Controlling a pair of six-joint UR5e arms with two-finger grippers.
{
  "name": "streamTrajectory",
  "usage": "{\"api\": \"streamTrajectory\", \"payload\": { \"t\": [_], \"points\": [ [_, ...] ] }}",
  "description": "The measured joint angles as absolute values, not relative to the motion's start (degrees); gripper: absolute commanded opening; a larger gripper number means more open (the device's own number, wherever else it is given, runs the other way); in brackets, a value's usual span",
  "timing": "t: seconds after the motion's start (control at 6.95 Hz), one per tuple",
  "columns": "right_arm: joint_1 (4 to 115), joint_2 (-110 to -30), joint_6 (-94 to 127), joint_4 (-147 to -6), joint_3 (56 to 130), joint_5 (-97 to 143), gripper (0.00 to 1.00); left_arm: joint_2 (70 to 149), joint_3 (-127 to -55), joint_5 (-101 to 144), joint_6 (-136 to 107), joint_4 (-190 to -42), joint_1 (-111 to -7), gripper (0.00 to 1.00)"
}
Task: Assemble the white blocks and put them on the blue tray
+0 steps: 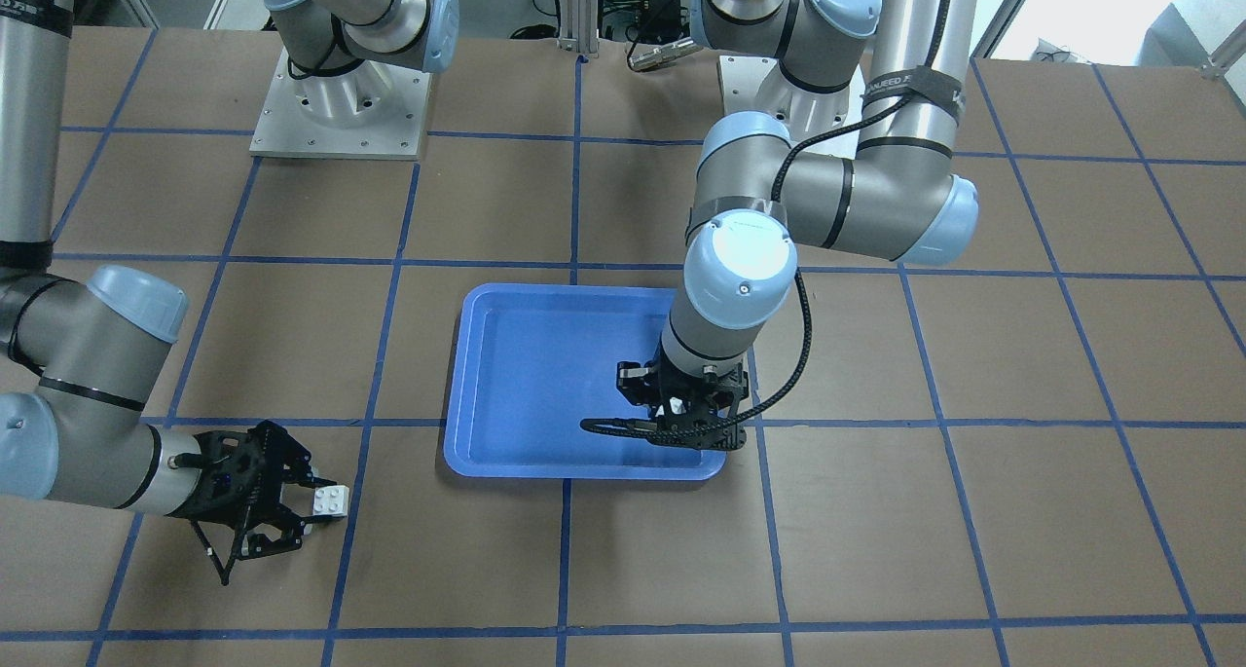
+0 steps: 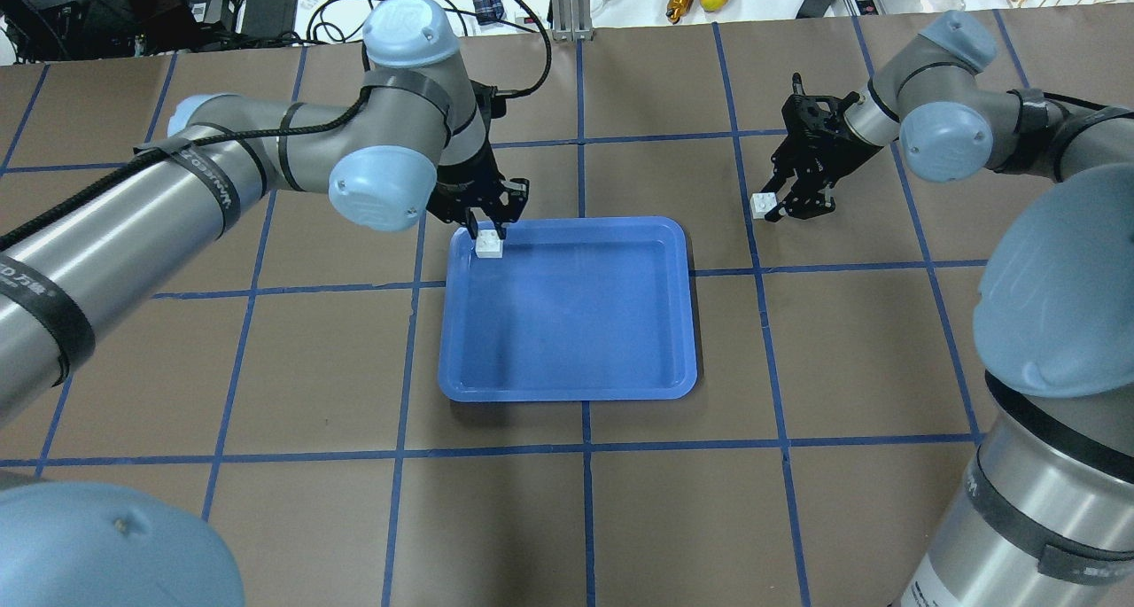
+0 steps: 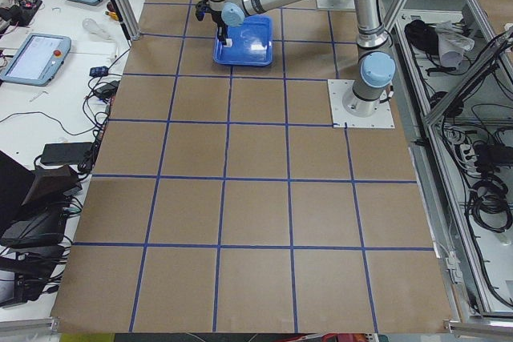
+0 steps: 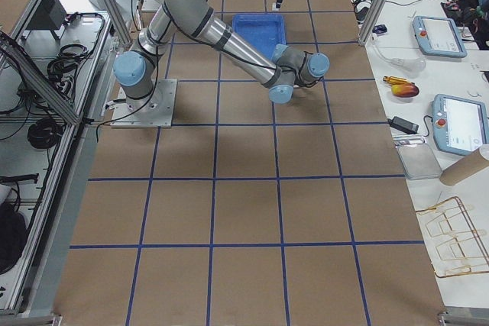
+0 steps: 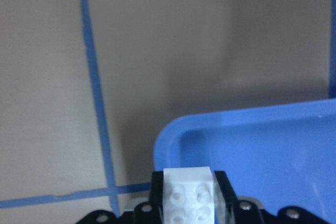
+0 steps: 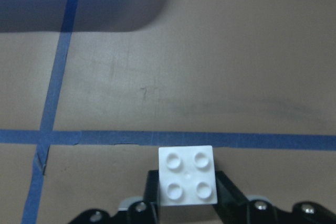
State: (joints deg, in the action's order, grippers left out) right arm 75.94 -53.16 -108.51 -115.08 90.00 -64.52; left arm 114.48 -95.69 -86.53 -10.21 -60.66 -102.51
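I see the brown worktop with the blue tray lying at its middle. My left gripper is clamped on one white block, holding it over the tray's far corner on the robot's left side. That block does not touch the tray floor. My right gripper grasps the second white block, studs facing its wrist camera, over bare worktop well apart from the tray, off its right side.
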Motion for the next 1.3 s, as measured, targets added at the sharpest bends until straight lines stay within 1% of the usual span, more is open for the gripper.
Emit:
{"api": "streamTrajectory", "payload": {
  "t": [0.29, 0.58, 0.86, 1.01, 1.15, 1.3],
  "points": [
    [75.94, -53.32, -108.44, -114.99, 89.88, -64.89, 0.00, 114.65, -99.92, -86.14, -15.00, -53.90, -105.10, 0.09],
    [75.94, -54.38, -108.03, -114.13, 89.84, -64.76, 0.00, 115.07, -100.54, -85.98, -18.22, -52.55, -106.66, 0.09],
    [76.19, -57.92, -104.06, -110.94, 90.11, -64.34, 0.00, 115.44, -100.74, -86.03, -20.78, -52.47, -108.48, 0.17],
    [76.74, -58.83, -102.58, -110.22, 90.25, -63.62, 0.00, 115.46, -100.97, -86.03, -21.29, -52.49, -108.96, 0.34],
    [77.68, -59.52, -102.05, -109.50, 90.44, -62.38, 0.00, 115.44, -101.27, -86.08, -21.32, -52.55, -109.18, 0.69],
    [79.01, -60.35, -101.75, -108.73, 90.70, -61.56, 0.00, 115.69, -101.50, -86.12, -21.33, -52.61, -109.26, 0.77]
  ]
}}
